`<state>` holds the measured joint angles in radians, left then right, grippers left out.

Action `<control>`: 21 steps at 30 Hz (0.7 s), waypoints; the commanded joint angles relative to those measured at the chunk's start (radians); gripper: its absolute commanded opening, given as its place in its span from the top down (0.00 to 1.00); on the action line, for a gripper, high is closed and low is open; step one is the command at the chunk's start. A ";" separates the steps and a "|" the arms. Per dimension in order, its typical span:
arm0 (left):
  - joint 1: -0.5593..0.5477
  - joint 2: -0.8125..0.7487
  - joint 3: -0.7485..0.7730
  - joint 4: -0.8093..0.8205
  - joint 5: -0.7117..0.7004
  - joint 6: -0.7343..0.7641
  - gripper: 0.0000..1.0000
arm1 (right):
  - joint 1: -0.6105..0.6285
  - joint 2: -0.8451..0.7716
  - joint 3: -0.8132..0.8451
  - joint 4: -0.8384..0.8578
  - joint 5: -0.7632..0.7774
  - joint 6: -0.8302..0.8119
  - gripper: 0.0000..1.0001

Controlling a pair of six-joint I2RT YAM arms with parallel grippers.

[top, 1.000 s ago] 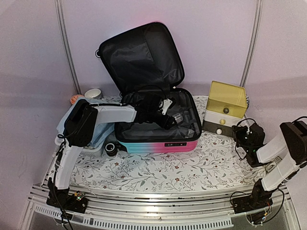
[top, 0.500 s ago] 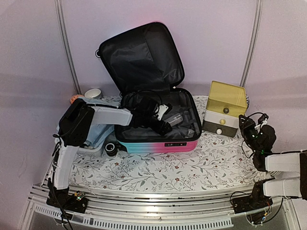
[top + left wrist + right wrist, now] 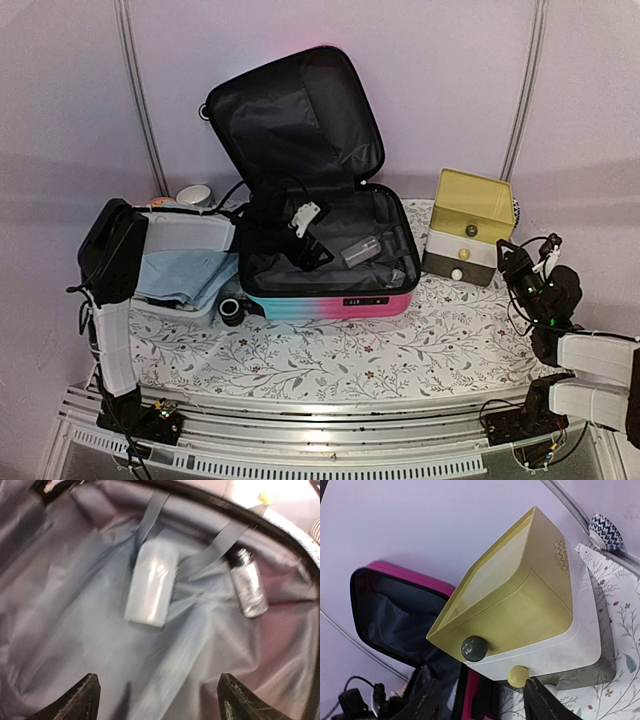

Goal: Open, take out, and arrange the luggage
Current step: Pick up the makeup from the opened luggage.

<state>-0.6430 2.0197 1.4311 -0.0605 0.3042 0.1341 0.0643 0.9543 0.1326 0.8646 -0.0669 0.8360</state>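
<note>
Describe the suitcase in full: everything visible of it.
The suitcase lies flat on the table, open, its lid raised toward the back wall. The hard shell fades pink to turquoise, with a black zip band; the lining is dark fabric with grey straps. A pale pack and a small silvery bottle lie inside. The left gripper hangs open over the lining.

Two arms of like build. The left arm [image 3: 185,232] has white box-section links joined by a black, rounded joint housing. Farthest from the claw is a black base [image 3: 140,418] carrying small coloured lights. The left claw [image 3: 160,705] has two dark, matte fingers [image 3: 80,700] with ridged, tapering tips. The right arm [image 3: 590,375] has white links behind a black wrist, with thin black cables [image 3: 525,245] looped just behind the claw. The right claw [image 3: 485,702] has the same dark finger pair.
</note>
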 commanded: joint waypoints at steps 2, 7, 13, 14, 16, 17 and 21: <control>0.043 -0.086 -0.100 0.115 0.105 0.058 0.15 | -0.001 0.036 0.057 -0.017 -0.084 -0.087 0.28; 0.105 -0.076 -0.094 0.101 0.192 0.175 0.14 | 0.000 0.055 0.085 -0.003 -0.097 -0.109 0.16; 0.221 0.044 -0.004 -0.016 0.419 0.288 0.16 | 0.001 0.056 0.091 0.002 -0.104 -0.131 0.14; 0.232 0.073 0.026 -0.035 0.428 0.298 0.16 | 0.000 0.057 0.091 0.005 -0.105 -0.134 0.14; 0.247 0.149 0.089 -0.069 0.415 0.307 0.17 | 0.000 0.057 0.091 0.009 -0.109 -0.138 0.14; 0.245 0.186 0.129 -0.089 0.406 0.315 0.17 | 0.000 0.057 0.091 0.009 -0.110 -0.138 0.14; 0.234 0.286 0.254 -0.133 0.460 0.322 0.18 | -0.001 0.059 0.091 0.013 -0.111 -0.138 0.14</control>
<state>-0.3874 2.2257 1.6047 -0.1101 0.6762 0.4114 0.0647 1.0084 0.2043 0.8532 -0.1665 0.7147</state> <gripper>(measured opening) 0.825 0.860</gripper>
